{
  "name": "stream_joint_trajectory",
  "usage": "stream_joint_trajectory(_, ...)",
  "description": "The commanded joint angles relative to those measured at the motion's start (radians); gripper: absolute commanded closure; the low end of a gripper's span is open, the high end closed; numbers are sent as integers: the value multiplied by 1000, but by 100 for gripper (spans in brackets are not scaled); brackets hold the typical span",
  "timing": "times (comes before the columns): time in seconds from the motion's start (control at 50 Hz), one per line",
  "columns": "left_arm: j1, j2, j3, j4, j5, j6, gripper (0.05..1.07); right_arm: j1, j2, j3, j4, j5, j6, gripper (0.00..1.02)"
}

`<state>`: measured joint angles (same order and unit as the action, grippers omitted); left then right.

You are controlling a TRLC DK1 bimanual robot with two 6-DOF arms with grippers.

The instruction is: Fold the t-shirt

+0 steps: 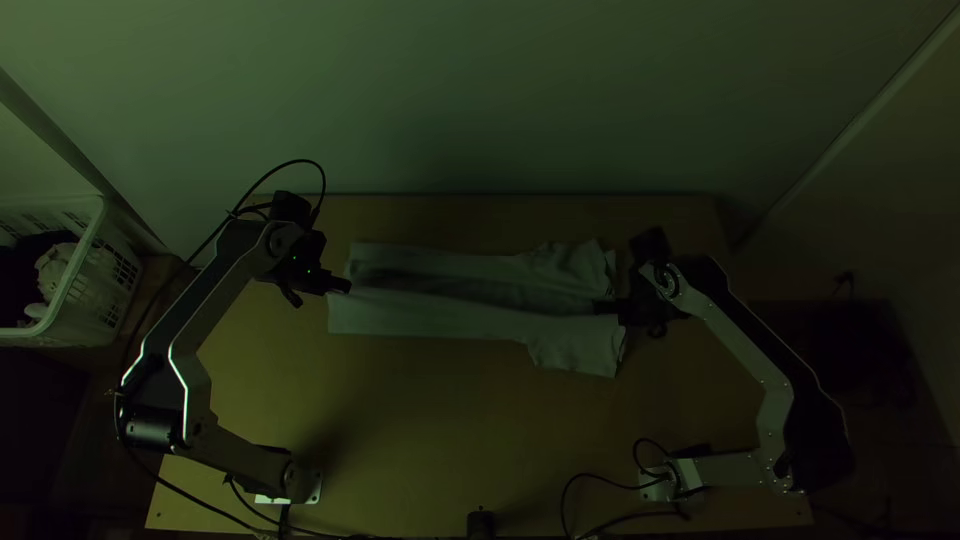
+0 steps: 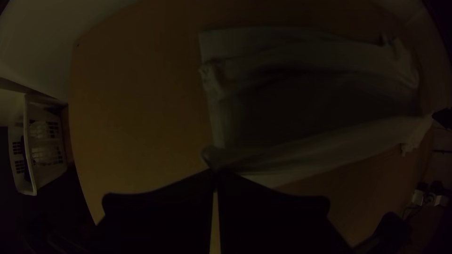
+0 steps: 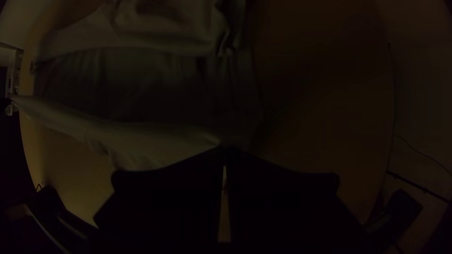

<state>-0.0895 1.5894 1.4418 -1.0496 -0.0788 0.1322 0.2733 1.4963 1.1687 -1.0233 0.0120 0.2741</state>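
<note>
Pale t-shirt (image 1: 430, 318), long edge pinched by my left gripper (image 2: 215, 174) and right gripper (image 3: 224, 148). Lengthwise fold in hand, I judge; next: lower evenly, release.

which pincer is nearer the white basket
Left: the left pincer grips the t-shirt at its end toward the white basket, while the right pincer grips the opposite end, farther across the table.
</note>
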Motion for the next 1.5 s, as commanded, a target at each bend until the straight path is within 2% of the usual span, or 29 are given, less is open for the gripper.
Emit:
stream_joint_trajectory(0.0, 10, 55, 75, -15, -1, 23, 104, -29, 65, 62, 22, 23, -29, 100)
stream_joint_trajectory(0.56, 20, 279, 356, -3, 1, 21, 104, -95, 348, 362, 74, 23, -52, 100)
stream_joint_trajectory(0.98, 20, 356, 433, -3, 1, 7, 104, -102, 515, 562, 72, 23, -44, 100)
stream_joint_trajectory(1.02, 22, 360, 437, -3, 1, 3, 103, -100, 527, 580, 72, 23, -44, 94)
stream_joint_trajectory(1.04, 22, 360, 439, -3, 1, 0, 98, -100, 532, 589, 72, 23, -42, 87)
stream_joint_trajectory(1.06, 23, 362, 442, -3, 1, -8, 90, -100, 536, 598, 72, 22, -41, 79)
stream_joint_trajectory(1.12, 23, 360, 447, -7, 1, -11, 51, -102, 552, 629, 66, 23, -42, 51)
stream_joint_trajectory(1.18, 23, 357, 447, -10, 1, -14, 11, -105, 556, 643, 57, 23, -46, 33)
stream_joint_trajectory(1.22, 27, 357, 448, -10, 1, -19, 9, -106, 552, 646, 55, 25, -47, 24)
stream_joint_trajectory(1.3, 30, 348, 450, -6, 1, -26, 9, -111, 536, 646, 46, 23, -50, 16)
stream_joint_trajectory(1.48, 56, 328, 448, 2, 31, -57, 9, -125, 498, 669, 48, 40, -50, 15)
